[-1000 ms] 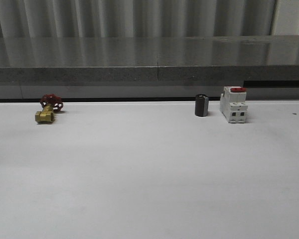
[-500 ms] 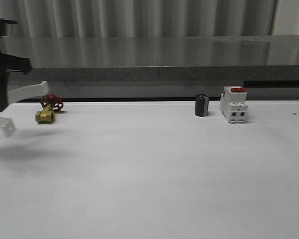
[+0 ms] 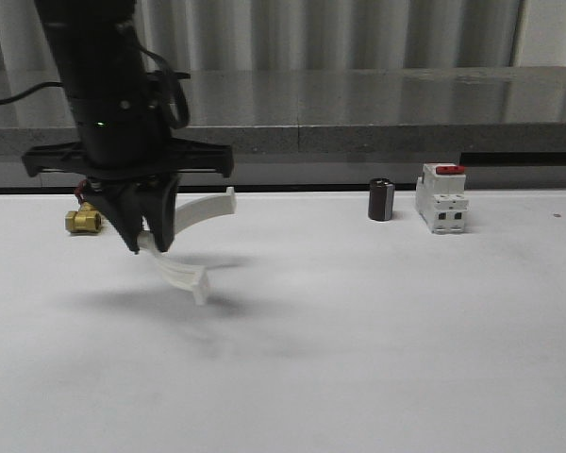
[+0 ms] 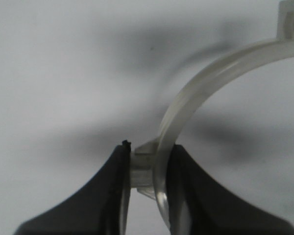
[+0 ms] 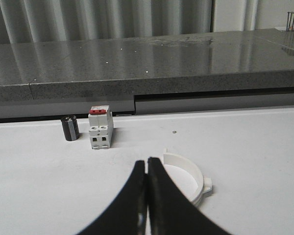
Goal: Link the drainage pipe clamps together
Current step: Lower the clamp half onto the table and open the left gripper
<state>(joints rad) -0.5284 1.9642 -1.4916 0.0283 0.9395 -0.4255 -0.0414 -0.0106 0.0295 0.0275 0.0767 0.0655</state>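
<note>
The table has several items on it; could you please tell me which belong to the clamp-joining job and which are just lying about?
Belongs to the job:
- clamp half held by the left gripper
- second clamp half lying before the right gripper

Just lying about:
- brass valve
- black cylinder
- white breaker

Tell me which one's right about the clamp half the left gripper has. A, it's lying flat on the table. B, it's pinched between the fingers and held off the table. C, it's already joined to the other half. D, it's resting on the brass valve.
B: the left gripper is shut on one clamp half, which hangs above its shadow on the table; the other clamp half lies apart on the table.
</note>
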